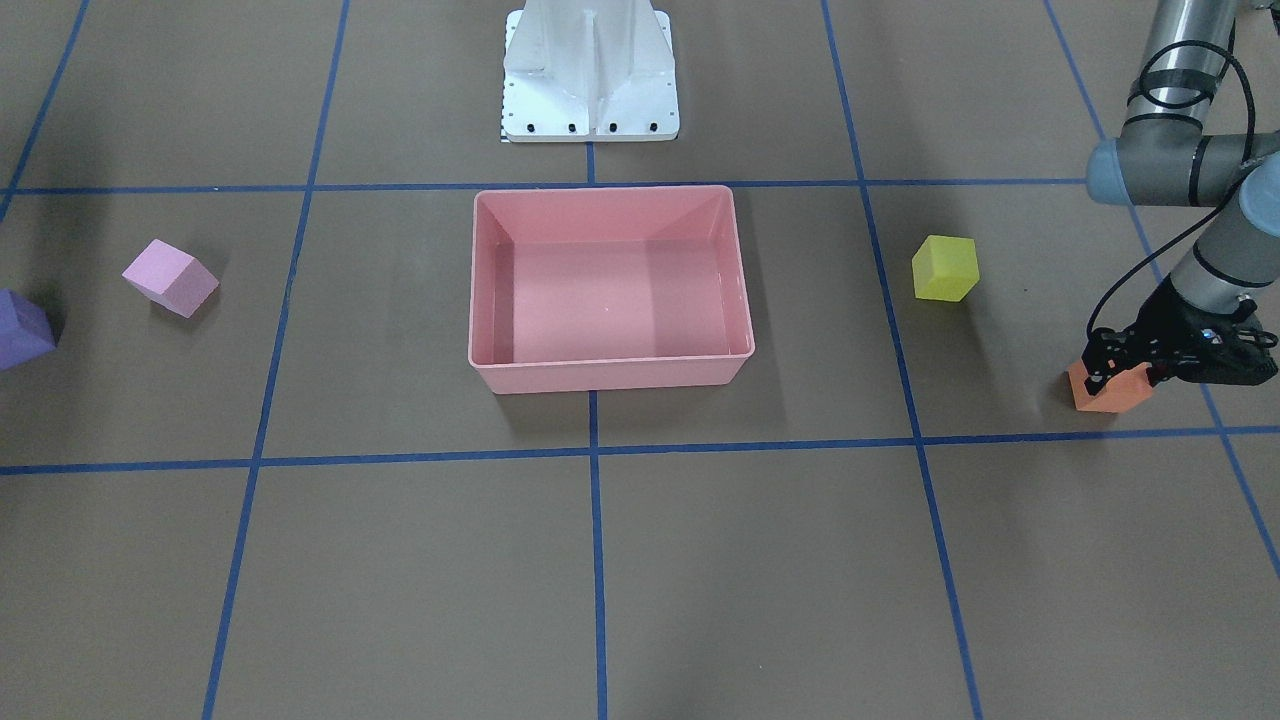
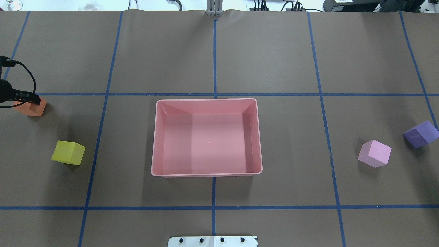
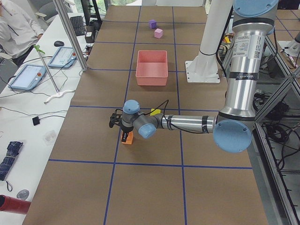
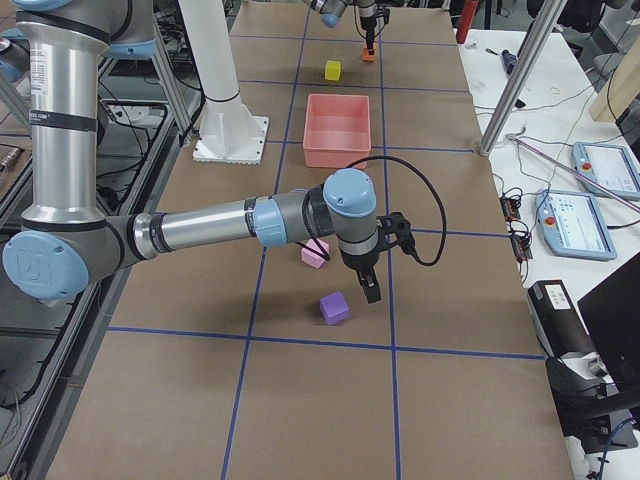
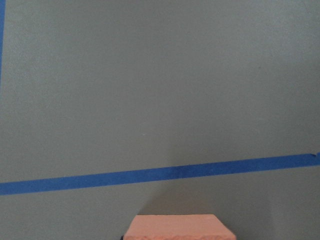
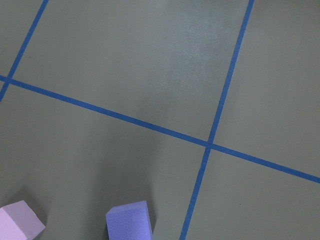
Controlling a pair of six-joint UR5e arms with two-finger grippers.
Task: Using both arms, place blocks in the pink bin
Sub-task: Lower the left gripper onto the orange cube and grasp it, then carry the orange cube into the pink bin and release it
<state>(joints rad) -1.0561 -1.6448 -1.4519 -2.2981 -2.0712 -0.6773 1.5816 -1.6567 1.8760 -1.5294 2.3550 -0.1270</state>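
The pink bin (image 1: 610, 375) stands empty at the table's middle. My left gripper (image 1: 1127, 368) is down on the orange block (image 1: 1108, 392), fingers against its sides; the block rests on the table and shows at the bottom of the left wrist view (image 5: 179, 227). The yellow block (image 1: 944, 268) lies between it and the bin. The light pink block (image 1: 170, 278) and purple block (image 1: 20, 330) lie on the other side. My right gripper (image 4: 372, 290) hangs just beside the purple block (image 4: 334, 308); I cannot tell whether it is open.
The white base stand (image 1: 590, 70) is behind the bin. Blue tape lines cross the brown table. A side table with tablets (image 4: 590, 190) and an upright metal post (image 4: 520, 70) stand beyond the table's edge.
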